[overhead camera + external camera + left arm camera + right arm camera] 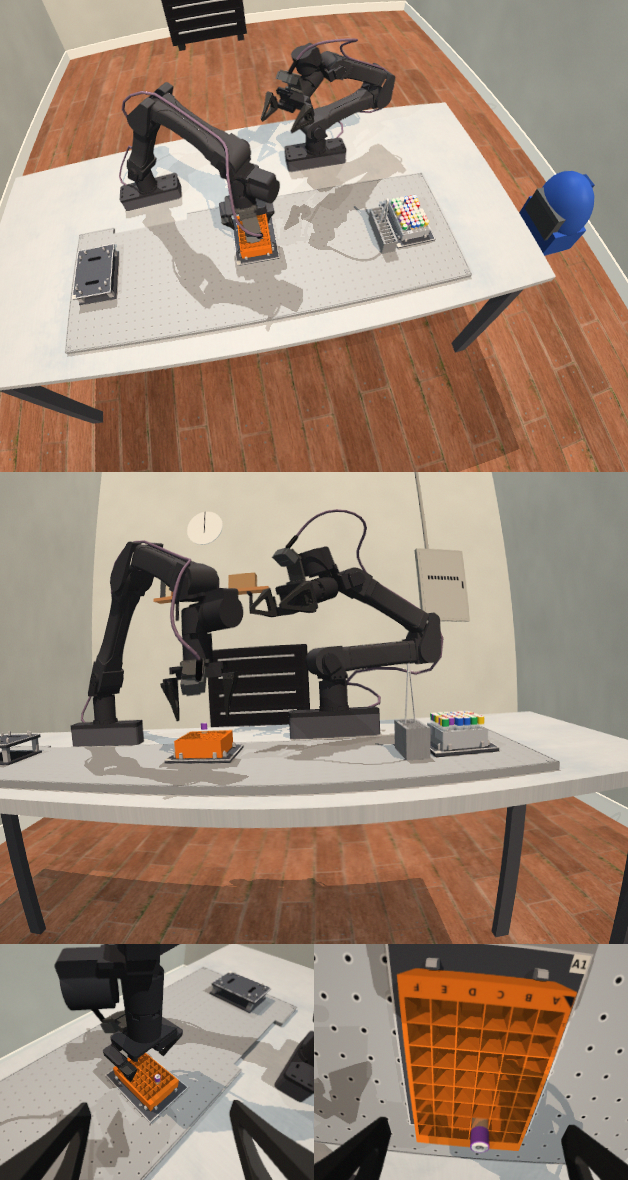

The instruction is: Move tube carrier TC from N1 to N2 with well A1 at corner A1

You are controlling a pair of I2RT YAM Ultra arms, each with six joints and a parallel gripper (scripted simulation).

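The orange tube carrier TC (pixel 257 243) sits in the dark nest N1 (pixel 257 257) in the middle of the perforated plate. One purple-capped vial (pixel 479 1137) stands in a well one row in from the carrier's edge opposite the lettered row. The black triangle (pixel 569 1000) lies next to N1's A1 label (pixel 579 964). My right gripper (pixel 200 695) hangs open and empty a little above the carrier (pixel 203 744), fingers pointing down. My left gripper (pixel 284 110) is open and empty, raised high at the back; its view shows the carrier (pixel 146 1081) under the right arm.
The raised nest N2 (pixel 94 271) stands empty at the plate's end on the right arm's side. Vial rack R1 (pixel 412 215) with coloured caps and grey holder H1 (pixel 412 738) with the upright forceps T1 (pixel 408 690) stand at the other end.
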